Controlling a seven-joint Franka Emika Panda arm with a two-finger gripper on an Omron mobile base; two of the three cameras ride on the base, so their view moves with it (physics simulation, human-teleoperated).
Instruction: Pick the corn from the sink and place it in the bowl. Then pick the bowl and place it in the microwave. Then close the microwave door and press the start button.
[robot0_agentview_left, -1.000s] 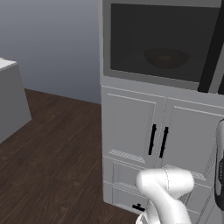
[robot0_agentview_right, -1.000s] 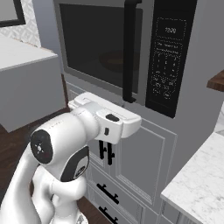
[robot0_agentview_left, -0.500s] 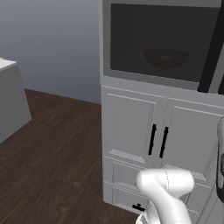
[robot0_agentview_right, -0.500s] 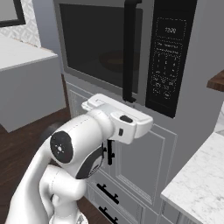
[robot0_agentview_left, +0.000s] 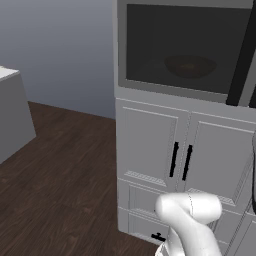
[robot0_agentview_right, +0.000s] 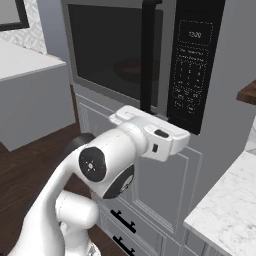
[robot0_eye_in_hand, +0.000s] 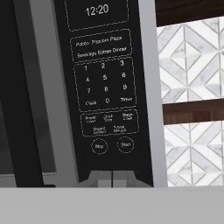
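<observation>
Now the jaws (robot0_eye_in_hand: 112, 178) are pressed fully together and hold nothing, pointing at the lower edge of the microwave's black control panel (robot0_eye_in_hand: 105, 87). Just above them sit two small round buttons; the right one, the start button (robot0_eye_in_hand: 125, 145), is the target. It looks stiff and flat, likely needing only a short, square push with the closed tips, not a grasp. The big grey-framed microwave door with its dark window (robot0_agentview_right: 115, 50) is closed, and the glossy reddish-brown wooden bowl (robot0_agentview_left: 190, 66) shows dimly behind the glass. The corn cannot be made out.
</observation>
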